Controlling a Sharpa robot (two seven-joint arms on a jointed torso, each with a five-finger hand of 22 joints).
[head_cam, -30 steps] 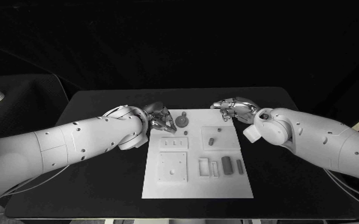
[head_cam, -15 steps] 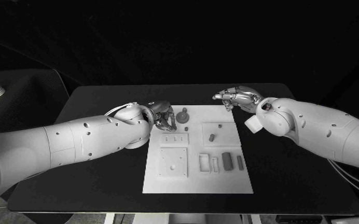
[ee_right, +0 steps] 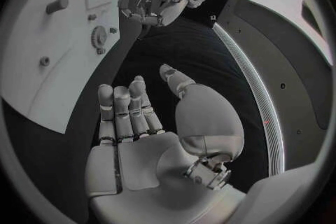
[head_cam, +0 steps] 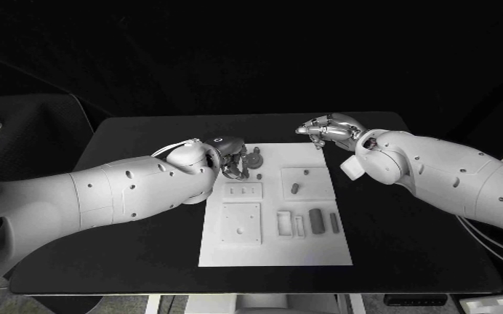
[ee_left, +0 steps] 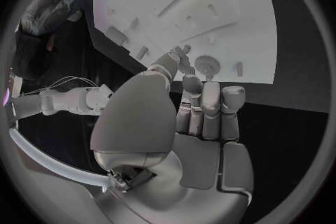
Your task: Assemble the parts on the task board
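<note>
Left hand (head_cam: 232,163), fingers curled, hovers beside the gear (head_cam: 256,159) on the task board (head_cam: 275,245); right hand (head_cam: 327,130) waits spread beyond it.

Your right hand (ee_right: 150,140) hangs open over the black counter (ee_right: 175,45), fingers (ee_right: 122,109) apart, nothing in them. Beyond it lies the task board (ee_right: 42,84), carrying a gear-like part (ee_right: 98,37). Your left hand (ee_right: 150,5) hovers just beside that board.

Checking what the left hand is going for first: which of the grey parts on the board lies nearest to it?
The round gear-like part at the task board's far left corner, right beside the left hand. The other grey parts lie further right or nearer the robot.
</note>
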